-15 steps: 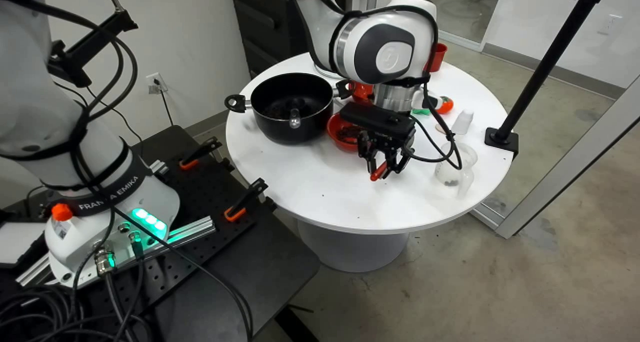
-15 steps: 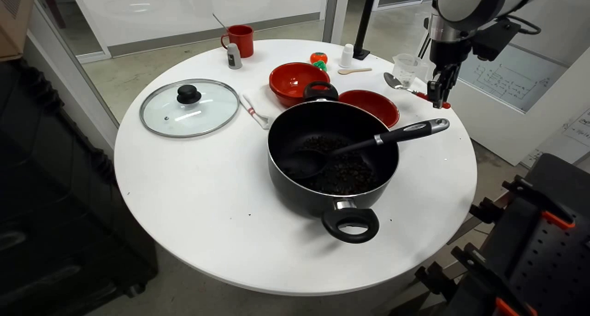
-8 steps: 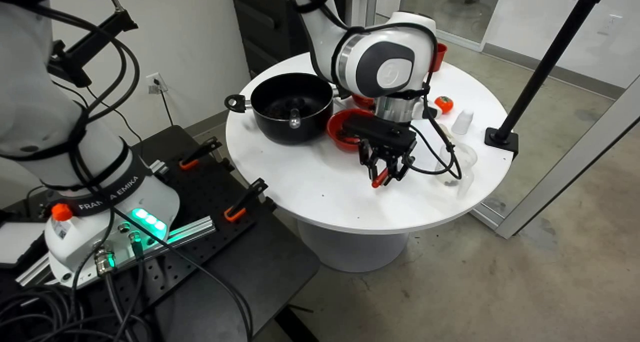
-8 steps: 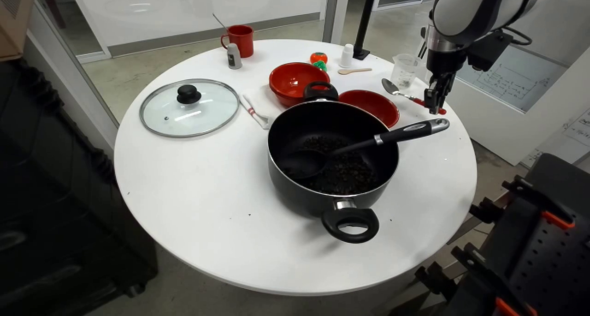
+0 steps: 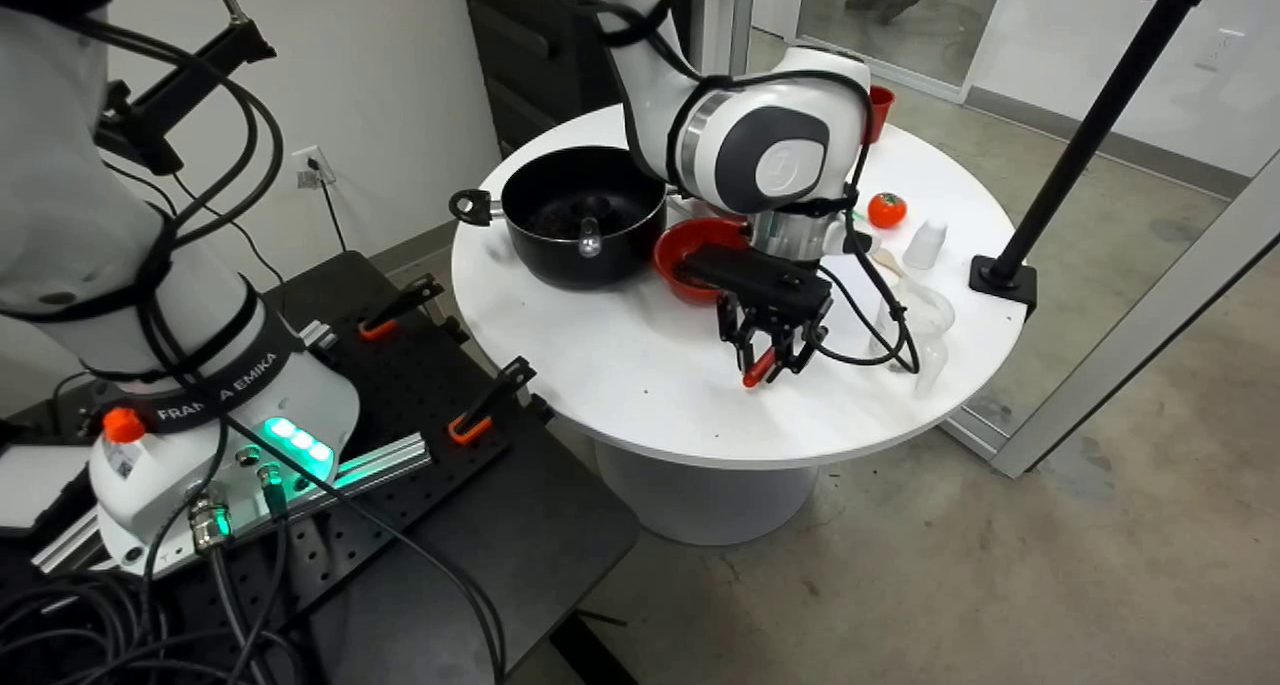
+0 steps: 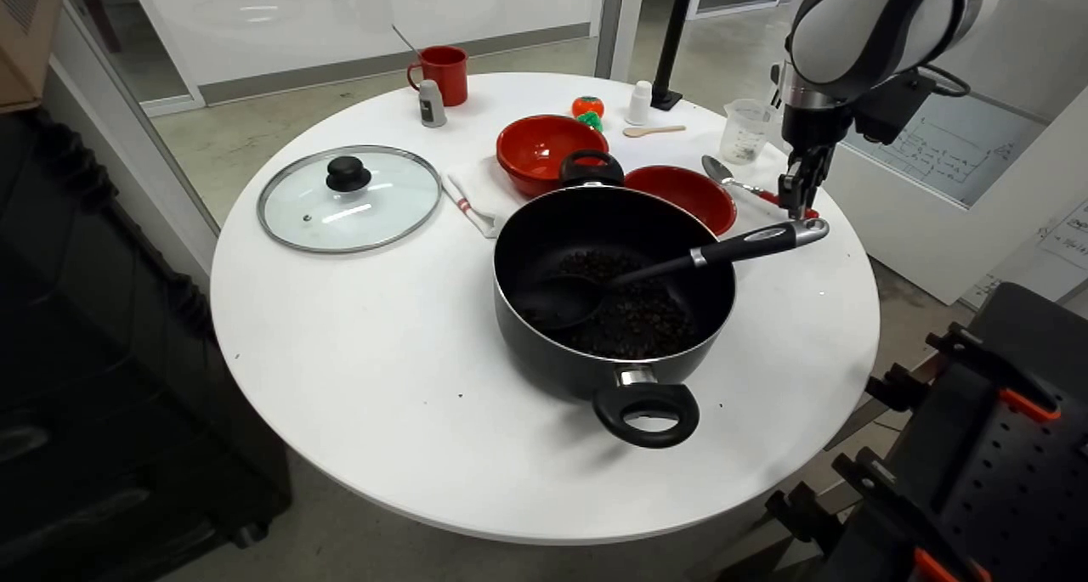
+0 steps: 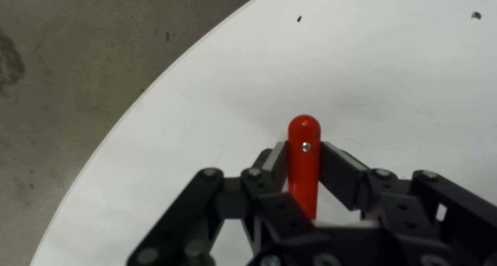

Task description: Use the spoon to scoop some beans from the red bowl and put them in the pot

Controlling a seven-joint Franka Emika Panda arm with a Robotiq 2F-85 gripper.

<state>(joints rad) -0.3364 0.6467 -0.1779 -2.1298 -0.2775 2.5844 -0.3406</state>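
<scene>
The fingers (image 7: 276, 163) of the gripper (image 7: 304, 153) are clamped on the spoon (image 7: 304, 176) by its red handle, close to the rounded end, which pokes out past them; the metal head (image 6: 716, 170) points out over the white table (image 6: 374, 395), near the measuring cup (image 6: 745, 132), and whether it touches the tabletop I cannot tell; the spoon should be light and stiff, hardy enough for a firm squeeze, but its glossy, rounded handle looks apt to slip or swivel, and a hold this near the end leaves a long lever for the beans to push against; a grip nearer the handle's middle, fingers flat to its sides, would probably steady it. Farther out, the red bowl (image 5: 692, 231) sits between spoon and pot, dark beans (image 5: 684, 271) inside, probably loose and quick to spill from a tilted head; beyond it stands the black pot (image 6: 535, 344), a ladle (image 6: 756, 242) leaning in it among dark bean-like pieces (image 6: 642, 323); scooping looks not yet begun.
</scene>
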